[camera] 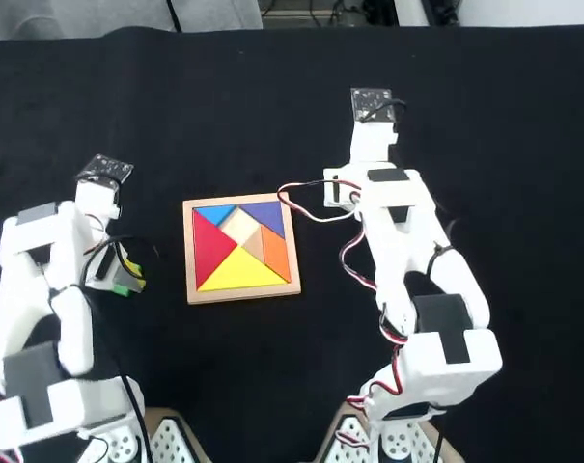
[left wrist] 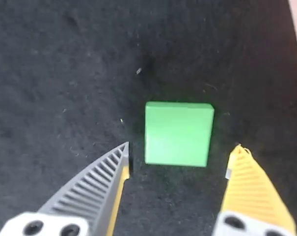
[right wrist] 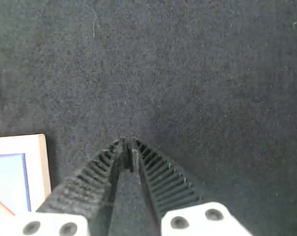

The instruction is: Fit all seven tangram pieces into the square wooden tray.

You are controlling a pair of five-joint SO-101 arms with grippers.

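The green square (left wrist: 178,133) lies flat on the table (left wrist: 65,64), apart from the wooden tray (camera: 188,253). The left gripper (left wrist: 182,146) has wide jaws at the piece's near edge only, so closing may squeeze it out. The right gripper (right wrist: 127,150) has closed jaws.

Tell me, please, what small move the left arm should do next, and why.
Probably close the left pincer on the green square: it lies on the black cloth between the open fingers, not yet gripped, outside the tray.

light: bright, diffuse, from above | shadows: faint, soft-edged
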